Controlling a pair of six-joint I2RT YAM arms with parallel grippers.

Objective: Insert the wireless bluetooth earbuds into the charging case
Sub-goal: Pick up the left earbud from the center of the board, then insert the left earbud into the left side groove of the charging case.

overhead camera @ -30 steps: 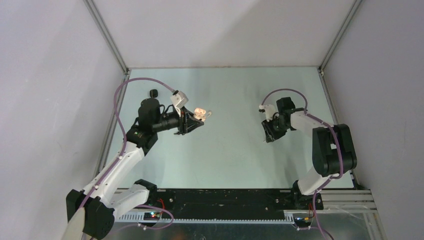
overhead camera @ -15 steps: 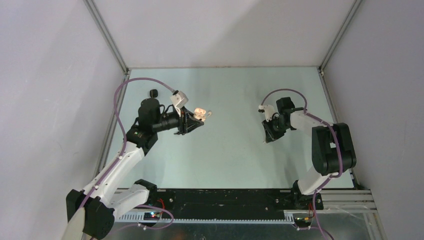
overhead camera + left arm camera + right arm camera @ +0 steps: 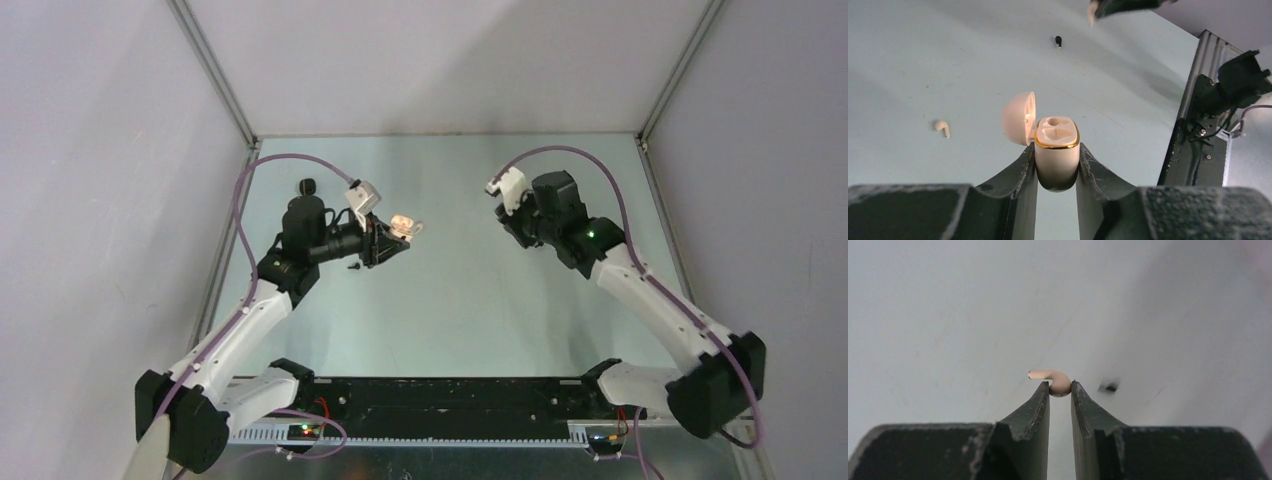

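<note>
Top view, left gripper [image 3: 388,243]: clamped on the charging case [image 3: 402,225], held above the bench [image 3: 450,310].
Top view, right gripper [image 3: 508,218]: well apart from the case; its fingers and load are too small to tell here.
Left wrist view, charging case [image 3: 1056,150]: upright between the fingers [image 3: 1025,167], gold rim, lid swung open to the left, two sockets showing.
Left wrist view, bench: loose white earbud [image 3: 942,128] lies left of the case; black earbud [image 3: 1058,40] lies farther off.
Right wrist view, right gripper [image 3: 1060,388]: nearly closed, pinching the held white earbud [image 3: 1057,381] by its head, stem pointing left.
Right wrist view, background: dark speck [image 3: 1108,387] just right of the fingertips, too blurred to identify.
</note>
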